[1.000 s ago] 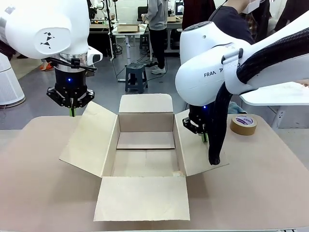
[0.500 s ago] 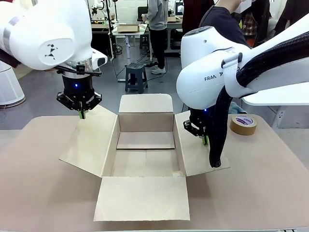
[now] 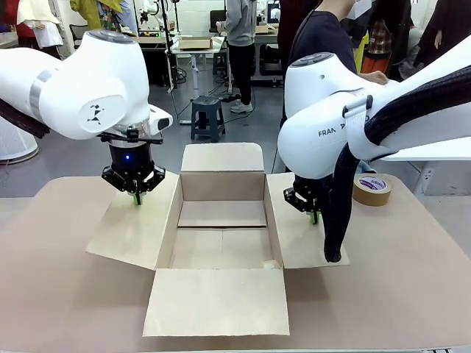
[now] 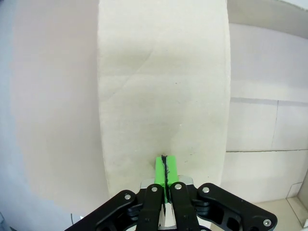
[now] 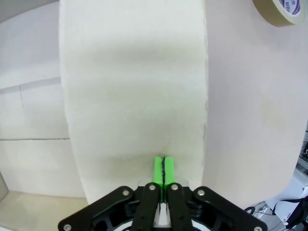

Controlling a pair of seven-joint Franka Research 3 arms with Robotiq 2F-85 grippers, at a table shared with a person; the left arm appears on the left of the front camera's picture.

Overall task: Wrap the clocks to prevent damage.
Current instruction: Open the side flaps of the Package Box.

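From the front, an open cardboard box (image 3: 221,235) sits in the middle of the table (image 3: 59,294), all four flaps open and nothing inside that I can see. The left gripper (image 3: 137,197) points straight down over the far part of the left flap (image 3: 132,224), its fingers pressed together on nothing. The right gripper (image 3: 314,215) hangs the same way over the right flap (image 3: 298,232), also pinched closed and empty. A tape roll (image 3: 372,189) lies flat on the table beyond the right arm. A person (image 3: 331,37) stands at the far side, behind that arm.

In the left wrist view, the green pads (image 4: 160,168) meet with no gap between them, right above the pale flap. The box's inside lies to the picture's right and bare table to its left. Whether the tips touch the cardboard I can't tell.

The right wrist view shows the same picture: pads (image 5: 158,171) closed tight over the right flap, the tape roll in the top corner.
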